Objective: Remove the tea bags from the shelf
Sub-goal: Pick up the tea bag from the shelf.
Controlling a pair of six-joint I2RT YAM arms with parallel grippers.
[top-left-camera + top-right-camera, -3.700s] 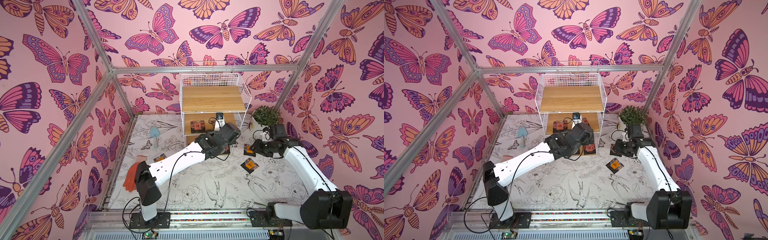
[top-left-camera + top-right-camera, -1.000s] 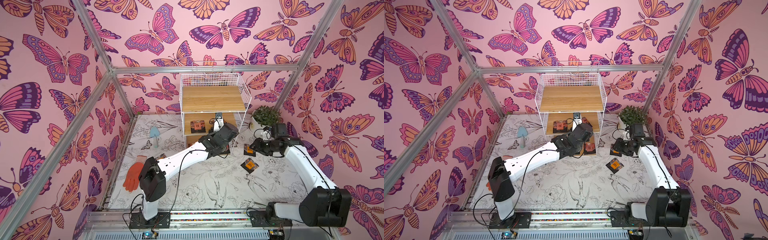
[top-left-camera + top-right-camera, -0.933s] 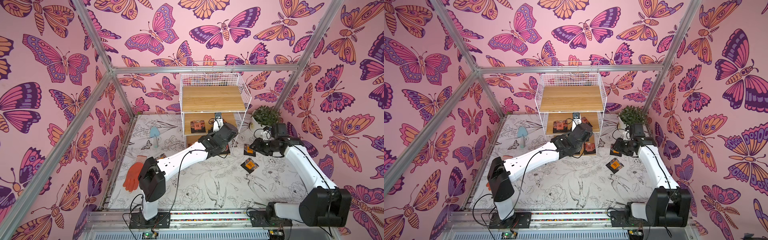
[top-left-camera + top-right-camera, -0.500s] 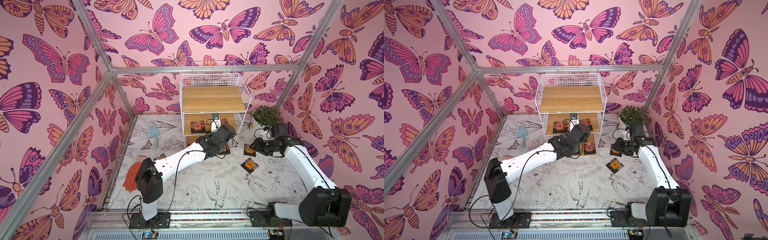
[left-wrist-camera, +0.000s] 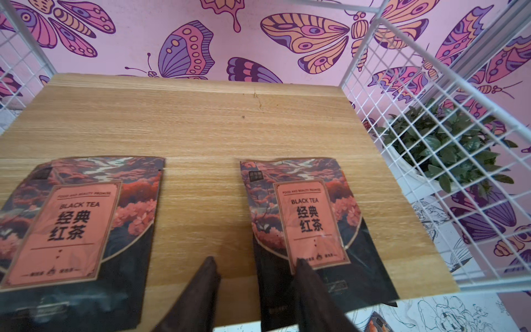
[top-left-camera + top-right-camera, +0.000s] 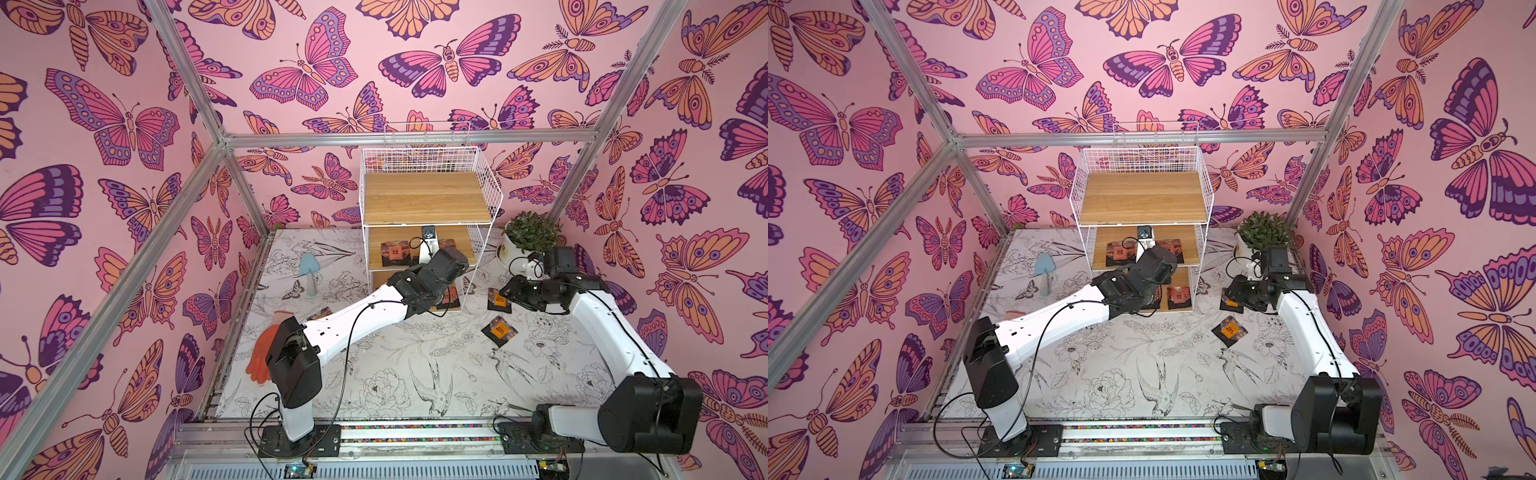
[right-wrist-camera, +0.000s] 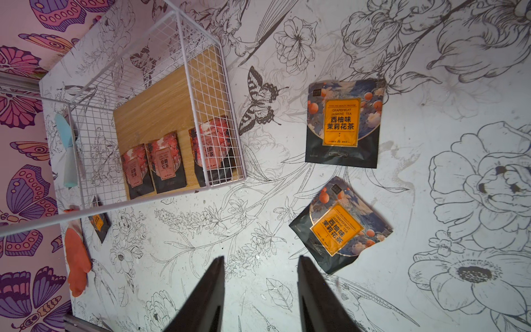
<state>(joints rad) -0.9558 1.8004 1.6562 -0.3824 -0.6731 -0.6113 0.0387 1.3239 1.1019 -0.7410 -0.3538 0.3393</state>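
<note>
Plainly, left hand (image 5: 255,260) gapes above a flat glossy tea bag (image 5: 304,227); right hand (image 7: 261,257) gapes empty.

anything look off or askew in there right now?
One orange tea bag on the table lies rotated, edges curled; its neighbour lies flat. On the shelf, the tea bag by the left gripper sits skewed and overhangs the front edge.
</note>
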